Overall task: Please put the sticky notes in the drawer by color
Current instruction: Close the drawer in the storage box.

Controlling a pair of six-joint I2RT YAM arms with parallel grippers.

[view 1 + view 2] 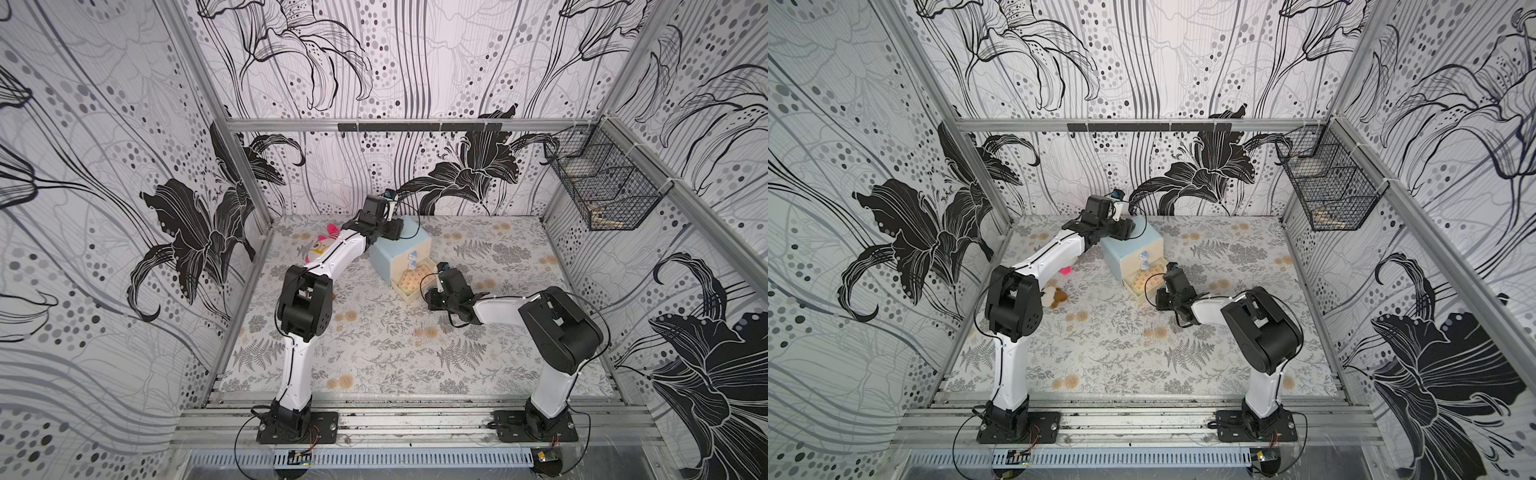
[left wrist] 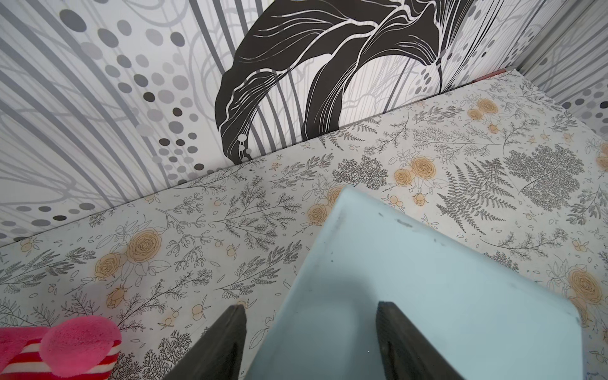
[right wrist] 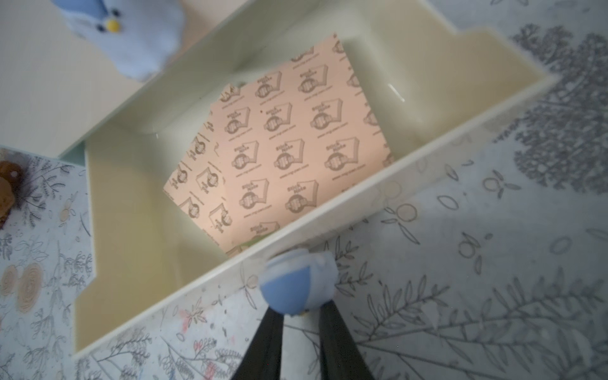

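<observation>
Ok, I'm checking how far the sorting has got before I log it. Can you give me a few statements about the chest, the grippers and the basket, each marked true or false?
1. The bottom drawer stands open. True.
2. That drawer is empty. False: a pink pad lies in it.
3. The right gripper is at that drawer's knob. True.
4. The left gripper holds a sticky note. False: its fingers stand apart, straddling an edge of the chest, with no note between them.
5. The wire basket stands on the table. False: it hangs on a side wall's rail.
</observation>
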